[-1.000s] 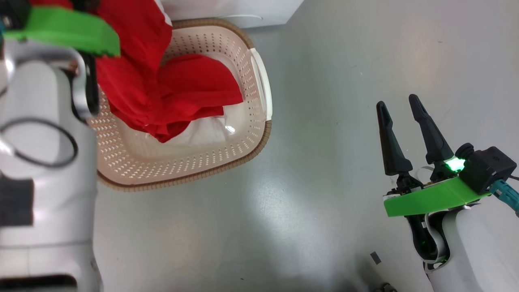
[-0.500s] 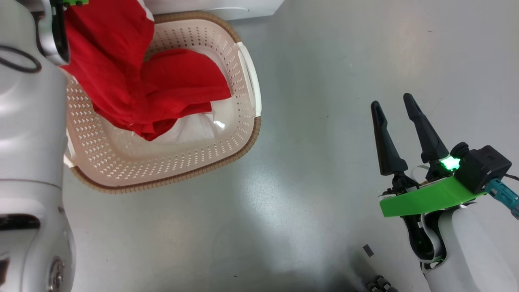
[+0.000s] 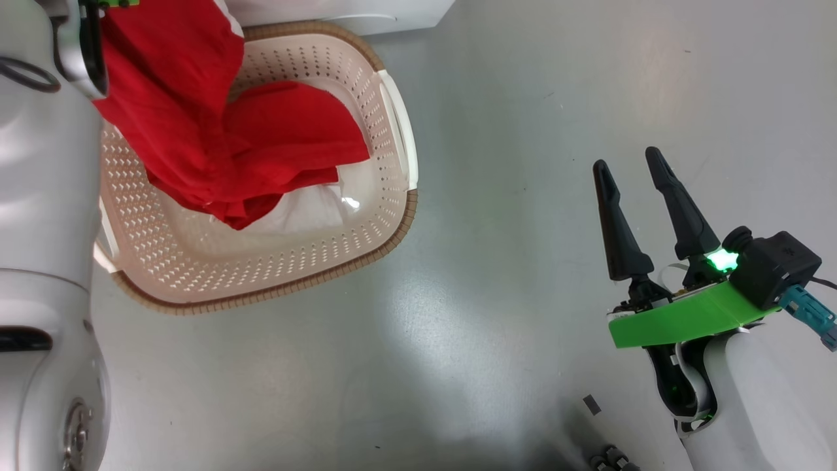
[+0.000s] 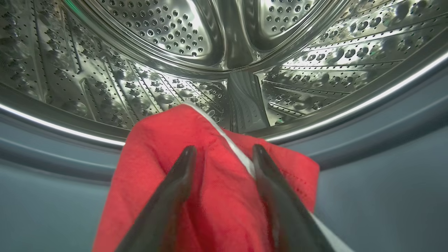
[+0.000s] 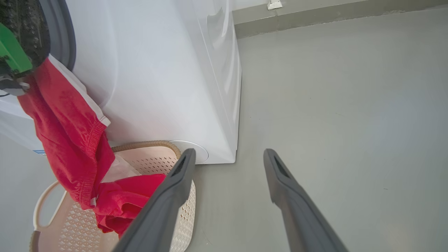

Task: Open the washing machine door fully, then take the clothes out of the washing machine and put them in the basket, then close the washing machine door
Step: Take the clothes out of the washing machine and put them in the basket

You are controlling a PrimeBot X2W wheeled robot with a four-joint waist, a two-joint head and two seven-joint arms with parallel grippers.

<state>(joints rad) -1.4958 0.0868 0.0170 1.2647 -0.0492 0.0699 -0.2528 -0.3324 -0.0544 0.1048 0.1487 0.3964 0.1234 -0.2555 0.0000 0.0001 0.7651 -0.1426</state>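
The left end effector (image 4: 224, 148) hung at the mouth of the washing machine (image 5: 157, 70), pointing into the steel drum (image 4: 175, 35) above the grey rubber ring (image 4: 385, 140). Its two dark fingers (image 4: 175, 182) stood apart with a fold of the clothes (image 4: 224, 203) lying between them. Whether they pinched the fabric could not be told.

From there the red clothes (image 5: 66, 133) trailed down the white front of the machine and into the basket (image 3: 392, 242). Inside it a heap of red fabric lay over a white piece (image 3: 307, 212) near the basket's far side. The basket stood on the grey floor (image 3: 523, 294), its far rim touching or just beside the foot of the machine.

The right end effector (image 3: 624, 158) hovered over bare floor, well apart from the basket. Its fingers were spread wide and held nothing.
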